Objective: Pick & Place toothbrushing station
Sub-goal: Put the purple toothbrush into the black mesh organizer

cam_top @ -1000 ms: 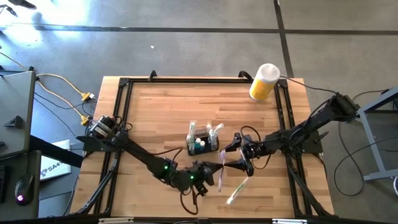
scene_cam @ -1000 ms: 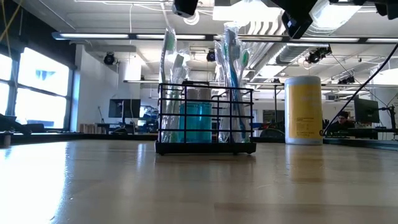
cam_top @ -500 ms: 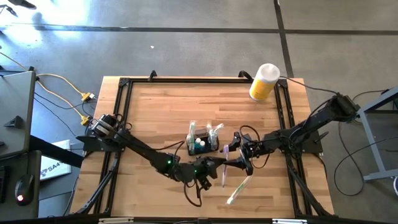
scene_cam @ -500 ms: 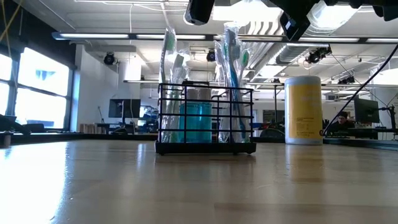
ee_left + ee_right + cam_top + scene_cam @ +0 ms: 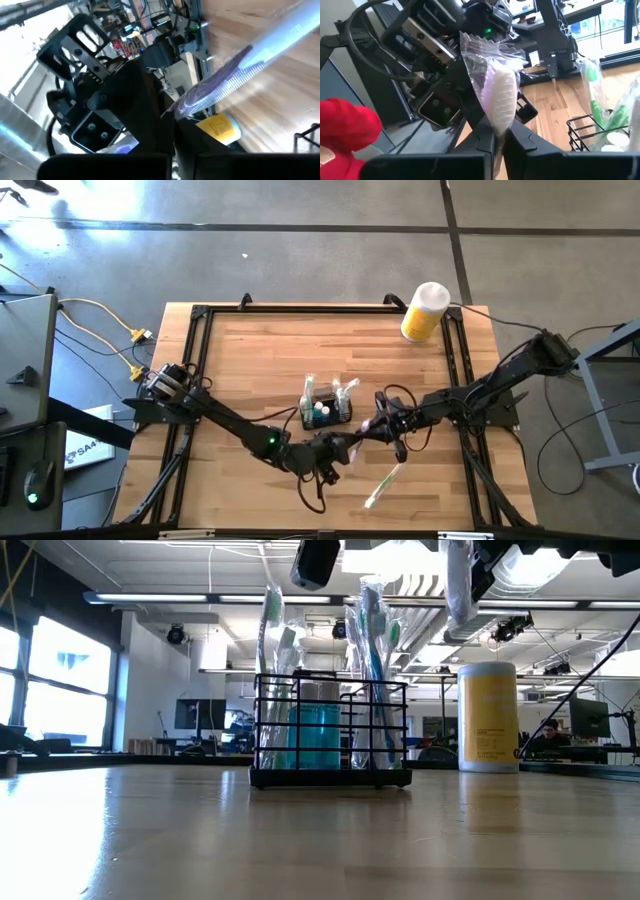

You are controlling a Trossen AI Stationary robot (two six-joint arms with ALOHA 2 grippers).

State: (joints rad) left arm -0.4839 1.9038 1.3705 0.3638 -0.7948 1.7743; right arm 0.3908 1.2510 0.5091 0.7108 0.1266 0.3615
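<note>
Black wire caddy sits mid-table. Just beside it, right gripper and left gripper both pinch one wrapped toothbrush, lifted above table. Second wrapped toothbrush lies near.

A clear-wrapped, purple-tinted toothbrush is slanting across the wooden tabletop, a yellow cylinder and a black wire corner showing beyond.

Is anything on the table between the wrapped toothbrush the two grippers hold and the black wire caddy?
Nothing visible. The right gripper and left gripper both clamp the wrapped toothbrush in the air beside the wire caddy; another wrapped toothbrush lies on the far side.
</note>
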